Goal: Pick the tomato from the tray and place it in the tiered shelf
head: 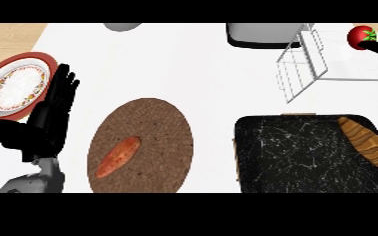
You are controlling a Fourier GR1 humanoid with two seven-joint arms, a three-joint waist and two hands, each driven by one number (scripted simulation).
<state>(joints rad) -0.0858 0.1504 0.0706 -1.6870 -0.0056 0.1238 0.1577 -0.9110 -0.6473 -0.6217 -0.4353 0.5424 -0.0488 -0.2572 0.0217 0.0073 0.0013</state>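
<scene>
The white tabletop [192,65] is filling most of the head view. At 4 o'clock the black, white-veined rectangular tray [295,155] is lying flat, no tomato on it. A brown oval woven mat [151,125] is sitting at 7 o'clock, well apart from the tray. At 2 o'clock the silver wire tiered shelf [299,75] is standing, its pale tiers running off the right edge. A round white plate with a red patterned rim [33,60] is lying at 9 o'clock. The black left hand [46,117] is resting just beside it at 8 o'clock, fingers straight and spread, holding nothing. A grey container with a dark base [258,34] is sitting at 1 o'clock, touching the shelf's far left corner. A curved brown wooden piece [358,135] is lying along the tray's 2 o'clock corner. An orange-red elongated vegetable [118,156] is lying slantwise on the mat. The round red tomato with a green stem [359,36] is showing at the shelf's 1 o'clock end. Whether it is resting there cannot be told. A black sliver of the right hand [373,47] is touching the tomato. Its grip cannot be told.
</scene>
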